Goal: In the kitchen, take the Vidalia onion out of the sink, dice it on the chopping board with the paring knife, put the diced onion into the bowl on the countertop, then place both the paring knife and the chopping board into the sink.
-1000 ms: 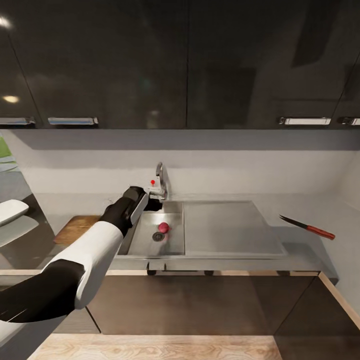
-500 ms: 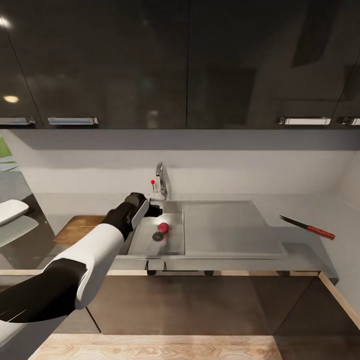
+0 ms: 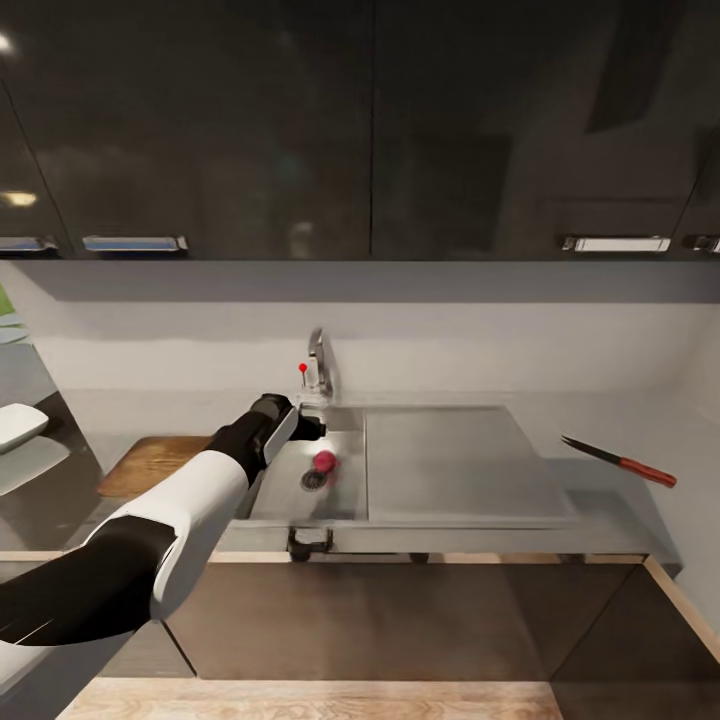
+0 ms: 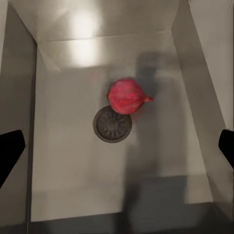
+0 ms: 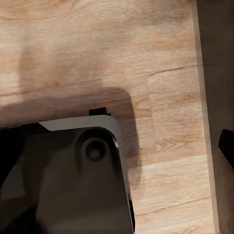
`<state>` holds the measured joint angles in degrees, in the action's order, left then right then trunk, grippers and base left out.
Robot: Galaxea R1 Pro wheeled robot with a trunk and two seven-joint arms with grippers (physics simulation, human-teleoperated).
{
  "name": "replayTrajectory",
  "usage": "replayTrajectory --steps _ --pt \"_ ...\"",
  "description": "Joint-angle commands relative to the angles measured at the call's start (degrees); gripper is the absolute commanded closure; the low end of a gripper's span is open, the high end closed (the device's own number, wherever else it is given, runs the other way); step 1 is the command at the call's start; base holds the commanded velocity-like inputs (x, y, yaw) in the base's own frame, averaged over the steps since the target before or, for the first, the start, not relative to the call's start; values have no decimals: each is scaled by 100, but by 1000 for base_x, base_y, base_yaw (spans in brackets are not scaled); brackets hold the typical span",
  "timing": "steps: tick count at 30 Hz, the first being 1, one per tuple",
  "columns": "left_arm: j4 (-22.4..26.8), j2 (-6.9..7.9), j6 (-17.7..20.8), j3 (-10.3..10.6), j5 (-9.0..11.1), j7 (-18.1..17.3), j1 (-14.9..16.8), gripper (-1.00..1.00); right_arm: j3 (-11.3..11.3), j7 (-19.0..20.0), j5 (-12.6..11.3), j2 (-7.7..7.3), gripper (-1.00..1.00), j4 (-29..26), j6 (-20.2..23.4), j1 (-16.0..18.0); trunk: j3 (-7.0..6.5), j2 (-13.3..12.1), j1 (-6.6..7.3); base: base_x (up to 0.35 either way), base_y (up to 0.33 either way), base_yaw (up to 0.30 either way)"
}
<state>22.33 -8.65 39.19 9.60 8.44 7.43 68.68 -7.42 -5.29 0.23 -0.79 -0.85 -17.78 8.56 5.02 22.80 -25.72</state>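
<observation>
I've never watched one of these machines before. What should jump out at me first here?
Probably the small red round onion, lying in the grey steel sink basin right beside the round dark drain. The robot's black-and-white left arm reaches over the basin, its left claw open above the onion. Off to the right, a slim red-handled knife lies on the grey countertop.

Head camera looks down at the sink (image 3: 440, 470) from afar; left wrist peers straight into it (close up).

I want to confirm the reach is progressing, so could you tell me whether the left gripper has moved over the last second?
Yes. The left gripper has dropped from level with the faucet towards the onion.
</observation>
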Motion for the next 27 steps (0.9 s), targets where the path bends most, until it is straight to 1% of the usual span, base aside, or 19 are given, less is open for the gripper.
replayTrajectory --steps 1,16,19,23,24,27 --pt "4 4 22 42 61 27 5 -100 -35 2 2 -3 -100 6 -24 5 13 12 -6 267 -95 0" --pt "-66 3 13 42 61 -10 5 -100 -38 2 3 -13 -100 6 -24 5 13 12 -6 285 -124 0" --pt "-149 3 -28 42 61 -10 5 -100 -39 2 3 -16 -100 6 -24 5 13 12 -6 122 -72 0" --pt "-332 4 -261 36 61 -6 5 -100 -40 10 4 -16 -100 6 -13 5 15 12 -6 35 -20 0" --pt "-460 13 -429 34 61 4 5 -100 -38 16 4 -17 -100 6 -9 5 18 12 -6 6 -4 0" --pt "-545 26 -488 33 61 9 5 -100 -39 17 4 -17 -100 6 -7 5 30 12 -6 3 -2 0"
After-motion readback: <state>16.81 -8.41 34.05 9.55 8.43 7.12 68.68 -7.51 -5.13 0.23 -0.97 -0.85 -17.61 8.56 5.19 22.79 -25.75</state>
